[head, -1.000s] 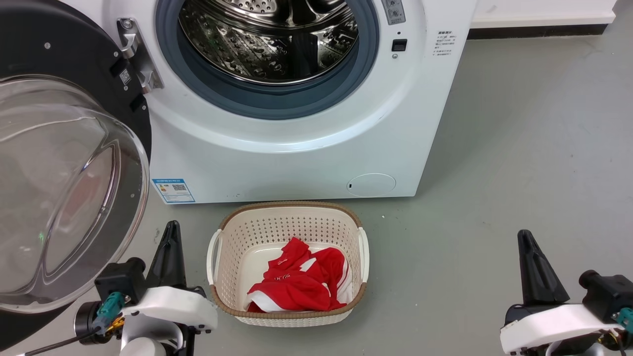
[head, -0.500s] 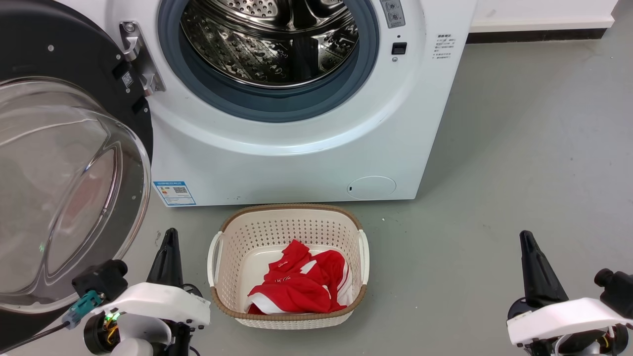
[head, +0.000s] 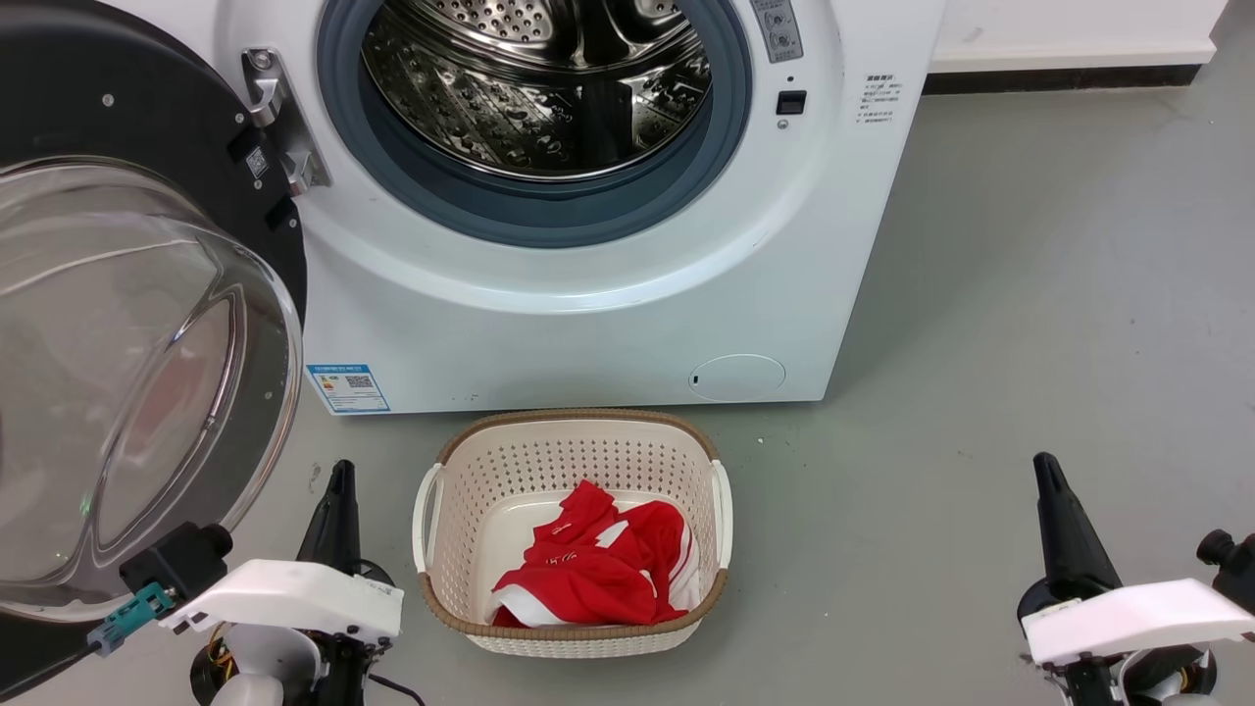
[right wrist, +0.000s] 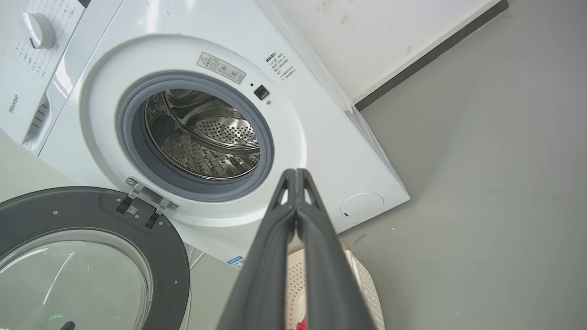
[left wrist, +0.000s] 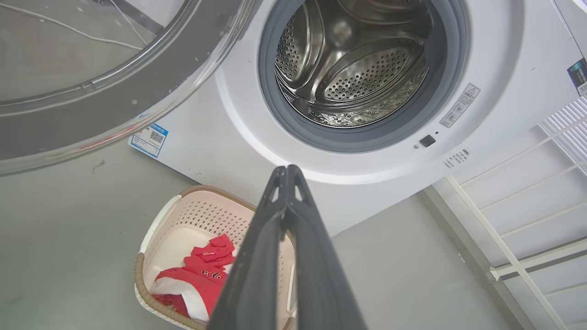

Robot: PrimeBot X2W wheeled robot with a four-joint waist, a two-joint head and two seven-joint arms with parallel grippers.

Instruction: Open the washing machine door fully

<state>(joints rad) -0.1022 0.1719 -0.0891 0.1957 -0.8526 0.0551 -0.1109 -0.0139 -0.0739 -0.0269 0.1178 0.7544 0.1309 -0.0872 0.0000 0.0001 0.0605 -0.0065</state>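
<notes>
while swung wide, the washing machine door (head: 127, 324) bulges clear.

washing machine (head: 588, 324) at the back, drum (head: 539, 88) opening facing the robot. washing machine door (head: 147, 373) hangs on the hinge (head: 279, 123) at the opening's left, swung out to the left of the machine front. label sticker (head: 347, 388) low left on the front panel, service cover (head: 736, 377) low right. laundry basket (head: 574, 422) on the floor (head: 1029, 294) just before the machine, garment (head: 588, 574) inside it. left gripper (head: 340, 480) just left of the basket, near the door's lower edge. right gripper (head: 1045, 476) well to the basket's right. baseboard (head: 1059, 76) behind, right of the machine.
</notes>
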